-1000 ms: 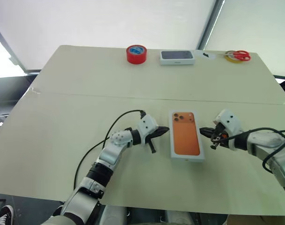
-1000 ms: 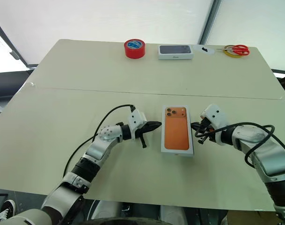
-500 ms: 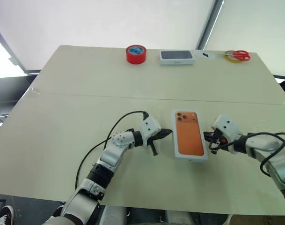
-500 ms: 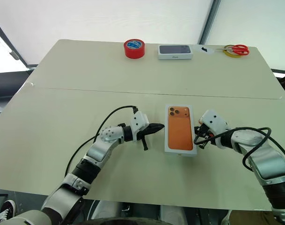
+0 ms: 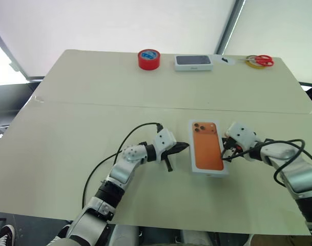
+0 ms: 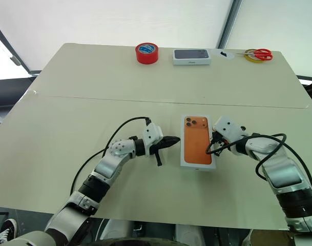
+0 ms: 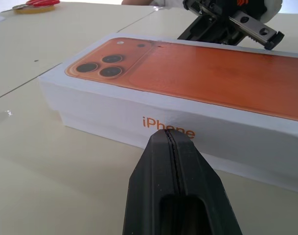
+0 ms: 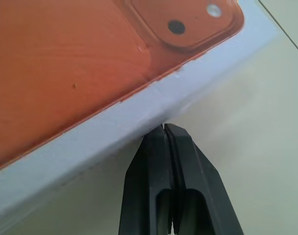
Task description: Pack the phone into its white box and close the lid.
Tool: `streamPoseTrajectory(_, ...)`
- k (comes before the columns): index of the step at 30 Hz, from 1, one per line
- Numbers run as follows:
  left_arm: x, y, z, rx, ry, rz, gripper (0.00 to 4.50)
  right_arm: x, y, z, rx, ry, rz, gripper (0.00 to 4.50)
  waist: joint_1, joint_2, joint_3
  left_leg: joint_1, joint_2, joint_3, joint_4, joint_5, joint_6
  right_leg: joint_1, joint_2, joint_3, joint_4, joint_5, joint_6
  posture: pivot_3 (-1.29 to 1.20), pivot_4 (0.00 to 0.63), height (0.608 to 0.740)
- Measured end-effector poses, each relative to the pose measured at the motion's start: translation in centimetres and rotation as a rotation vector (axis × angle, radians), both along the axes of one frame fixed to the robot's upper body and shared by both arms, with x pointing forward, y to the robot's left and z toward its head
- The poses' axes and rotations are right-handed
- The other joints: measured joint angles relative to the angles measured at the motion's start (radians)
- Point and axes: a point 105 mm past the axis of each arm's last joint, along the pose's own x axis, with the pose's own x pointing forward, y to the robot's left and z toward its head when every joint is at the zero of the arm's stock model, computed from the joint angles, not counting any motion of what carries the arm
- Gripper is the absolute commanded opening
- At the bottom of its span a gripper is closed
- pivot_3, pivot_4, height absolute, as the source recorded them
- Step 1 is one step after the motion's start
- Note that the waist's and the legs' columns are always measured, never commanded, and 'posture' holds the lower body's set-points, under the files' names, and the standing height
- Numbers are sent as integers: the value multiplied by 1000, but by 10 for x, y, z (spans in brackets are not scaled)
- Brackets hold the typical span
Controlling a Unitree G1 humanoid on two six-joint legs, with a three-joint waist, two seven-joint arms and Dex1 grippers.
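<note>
Tabletop (image 5: 84, 133) is lying pale beige with a seam line running across it; behind it I'm seeing white slanted panels and a dark post; at the far edge are sitting a red tape roll (image 5: 149, 59), a closed white box with a dark top (image 5: 193, 62), and red-handled scissors (image 5: 260, 61) on a yellow tape ring.

White box (image 5: 208, 170) is lying near the middle of the table between my two arms, its lid (image 7: 104, 100) already on but not fully down; the lid's top is showing an orange phone picture with the lens cluster at the far corner; I'm not seeing the phone itself.

Left gripper (image 5: 181, 147) is pointing sideways at the box's left long side, fingers pressed fully together and gripping nothing; in the head views its tip is sitting just beside the box, whether touching I can't tell.

Right gripper (image 5: 226, 154) is angling down at the box's right long side, fingers likewise pressed together with nothing between them; its tip is meeting the lower edge of that side wall.

Left wrist view is giving me the orange lettering on the box's side wall and the right gripper (image 7: 227, 27) across the lid; right wrist view is giving me the closed fingertips (image 8: 166, 134) right at the white wall where it is meeting the table, which the head views aren't resolving.
</note>
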Motion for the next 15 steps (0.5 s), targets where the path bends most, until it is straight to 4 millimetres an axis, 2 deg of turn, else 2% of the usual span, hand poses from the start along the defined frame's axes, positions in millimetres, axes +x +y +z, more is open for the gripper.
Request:
streamPoseTrajectory(6,0,-3,-4,46,-4,-8,0,8,-1,4,-44,-31,12,48,0,0,0,1,0,0,0,0,0,1,0,0,0,0,0,0,150,740)
streamPoseTrajectory(15,0,-6,-2,49,-9,-17,0,2,-8,0,-110,-15,37,48,2,0,0,1,0,0,0,0,0,1,0,0,0,0,0,0,150,740)
